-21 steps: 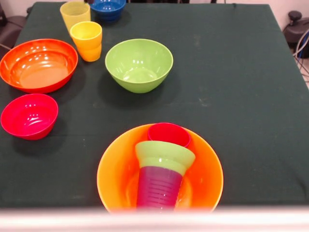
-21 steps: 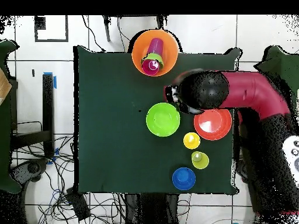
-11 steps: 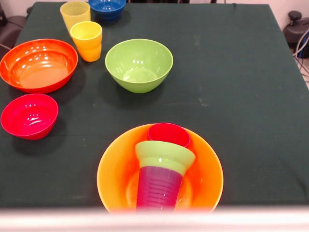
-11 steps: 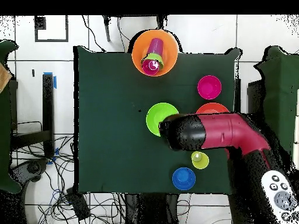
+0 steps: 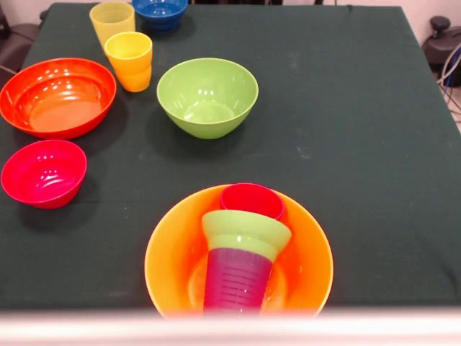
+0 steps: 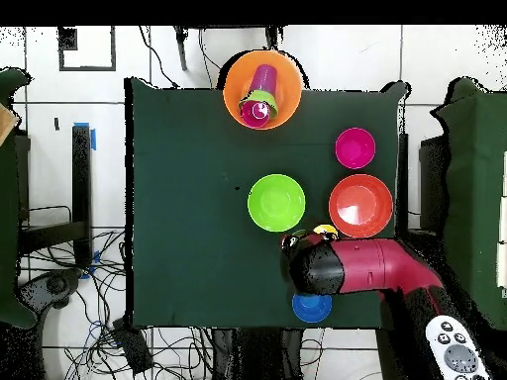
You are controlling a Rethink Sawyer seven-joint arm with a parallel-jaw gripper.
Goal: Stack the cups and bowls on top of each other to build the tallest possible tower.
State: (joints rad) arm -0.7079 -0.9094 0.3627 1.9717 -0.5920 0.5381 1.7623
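Note:
A stack lies on its side in the large yellow-orange bowl (image 5: 171,254) at the near table edge: purple ribbed cup (image 5: 236,277), small green bowl (image 5: 245,232) on it, red-pink cup (image 5: 252,200) at the end. Apart from it sit the large green bowl (image 5: 207,95), orange-red bowl (image 5: 57,97), small red-pink bowl (image 5: 43,171), yellow-orange cup (image 5: 130,61), pale yellow cup (image 5: 112,20) and blue bowl (image 5: 160,11). The front view has no gripper. In the overhead view the gripper (image 6: 298,259) hangs over the two yellow cups, between the green bowl (image 6: 276,202) and the blue bowl (image 6: 311,307).
The red arm (image 6: 381,272) reaches across the table's right side in the overhead view, hiding most of the yellow cups. Cables and dark equipment ring the table. The green cloth's wide stretch lies left of the bowls in that view.
In the overhead view the arm has swung down from over the orange-red and red-pink bowls to over the yellow cups. Cups, bowls and stack have not moved.

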